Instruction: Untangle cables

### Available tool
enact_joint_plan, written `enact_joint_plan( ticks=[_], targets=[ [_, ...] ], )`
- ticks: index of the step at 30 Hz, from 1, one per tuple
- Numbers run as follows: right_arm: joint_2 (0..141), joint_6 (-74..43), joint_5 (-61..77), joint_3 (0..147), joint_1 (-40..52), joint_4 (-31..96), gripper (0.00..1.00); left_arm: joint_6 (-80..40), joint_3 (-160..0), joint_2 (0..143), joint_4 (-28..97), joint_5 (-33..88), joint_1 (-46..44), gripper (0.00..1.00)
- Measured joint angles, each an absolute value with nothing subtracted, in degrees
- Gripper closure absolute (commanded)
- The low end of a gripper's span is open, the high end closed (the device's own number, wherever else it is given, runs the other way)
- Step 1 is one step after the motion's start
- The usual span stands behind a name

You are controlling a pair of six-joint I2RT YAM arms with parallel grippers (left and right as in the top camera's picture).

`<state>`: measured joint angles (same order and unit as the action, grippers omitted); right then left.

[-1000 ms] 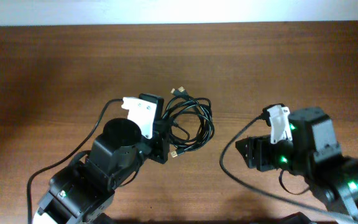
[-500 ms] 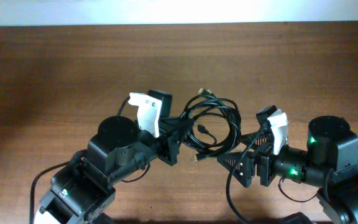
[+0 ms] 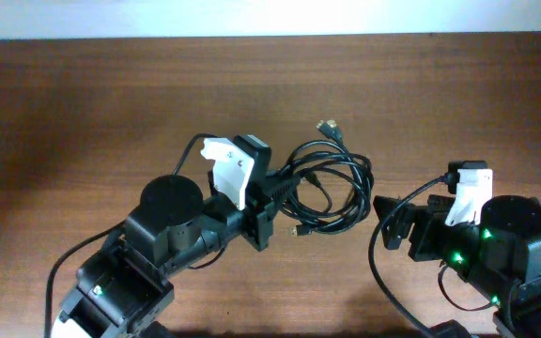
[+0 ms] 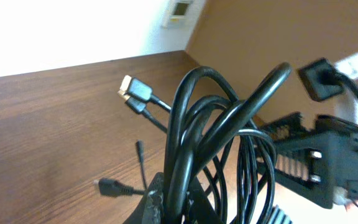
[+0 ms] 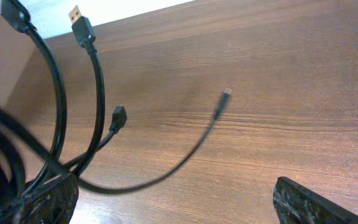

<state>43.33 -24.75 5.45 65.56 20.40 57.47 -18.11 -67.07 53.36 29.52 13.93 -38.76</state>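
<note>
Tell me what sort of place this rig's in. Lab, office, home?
Likely an indoor lab or office room, not a factory floor. A plain wood-grain table meets a white wall that carries a small mounted panel, and the workpiece is just a tangle of thin black cables.

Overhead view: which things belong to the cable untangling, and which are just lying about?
Job: cables, gripped by the left end effector; right end effector, open beside them.
Not part of it: wooden table; thick wires fixed to the arms.

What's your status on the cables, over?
Left gripper shut on cables. Right gripper open, holding nothing, beside the bundle. Cables tangled in one looped bundle. No obstruction in view.
</note>
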Motion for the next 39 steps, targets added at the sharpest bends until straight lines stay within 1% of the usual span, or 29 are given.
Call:
enact_joint_plan(
  ticks=[3, 5, 9, 17, 24, 28, 31, 34, 37, 39],
  targets=[
    [43.3, -19.1, 12.8, 65.6, 20.4, 54.6, 0.01, -17.4, -67.1, 53.5, 29.3, 15.7, -38.8, 1.0],
    [43.3, -12.7, 21.6, 65.6, 20.3, 53.8, 0.01, -17.2, -67.1, 54.0, 29.3, 15.7, -38.5, 1.0],
    [43.3, -8.5, 27.6, 65.6, 20.3, 53.5, 0.01, -16.9, -67.1, 54.9, 28.9, 16.5, -38.5, 1.0],
    [43.3, -7.5, 32.3, 65.6, 20.3, 49.1, 0.01, -16.5, -67.1, 54.9, 29.3, 19.8, -38.4, 1.0],
    [43.3, -8.8, 30.5, 65.6, 20.3, 46.6, 0.01, -12.8, -67.1, 56.2, 29.3, 26.4, -38.2, 1.0],
    [43.3, -9.9, 29.9, 65.6, 20.3, 45.7, 0.01, -11.5, -67.1, 56.2, 29.7, 27.4, -38.2, 1.0],
    [43.3, -10.1, 30.2, 65.6, 20.3, 47.4, 0.01, -11.2, -67.1, 56.2, 29.9, 25.9, -38.2, 1.0],
    [43.3, -8.8, 33.1, 65.5, 20.3, 49.7, 0.01, -15.5, -67.1, 56.5, 30.4, 19.6, -38.3, 1.0],
    [43.3, -7.5, 36.8, 65.5, 20.3, 48.1, 0.01, -18.1, -67.1, 56.8, 30.4, 16.5, -38.3, 1.0],
    [43.3, -7.2, 37.6, 65.5, 20.3, 46.9, 0.01, -18.7, -67.1, 56.8, 30.5, 17.0, -38.3, 1.0]
  ],
)
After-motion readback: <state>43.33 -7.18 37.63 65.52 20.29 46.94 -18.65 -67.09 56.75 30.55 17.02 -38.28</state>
